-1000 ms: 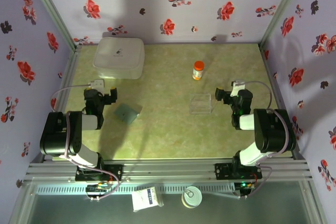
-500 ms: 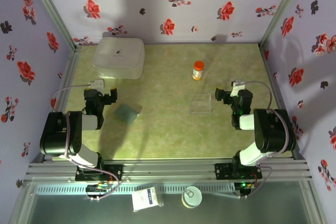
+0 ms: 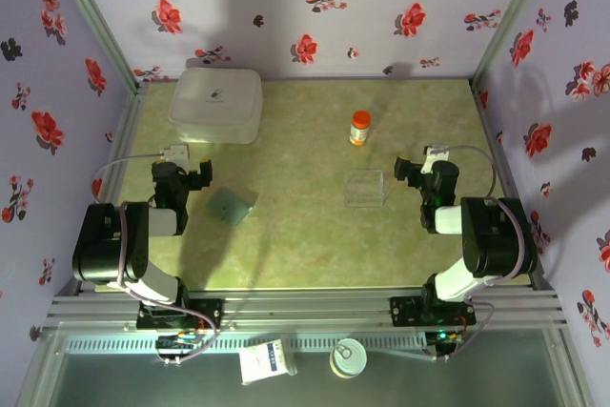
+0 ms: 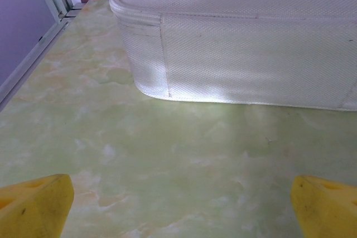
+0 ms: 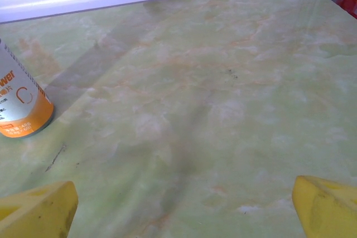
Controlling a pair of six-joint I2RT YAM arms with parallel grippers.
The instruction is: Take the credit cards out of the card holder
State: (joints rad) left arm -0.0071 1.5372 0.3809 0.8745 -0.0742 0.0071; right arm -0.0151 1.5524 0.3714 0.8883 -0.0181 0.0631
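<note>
Green tabletop, card holder flat, cornerwise (diamond-like), long axis unclear.

Green marbled table: white box, orange bottle, clear piece, card holder.

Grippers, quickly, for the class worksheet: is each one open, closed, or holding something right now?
Left gripper: open, holding nothing.
Right gripper: open, holding nothing.
</note>
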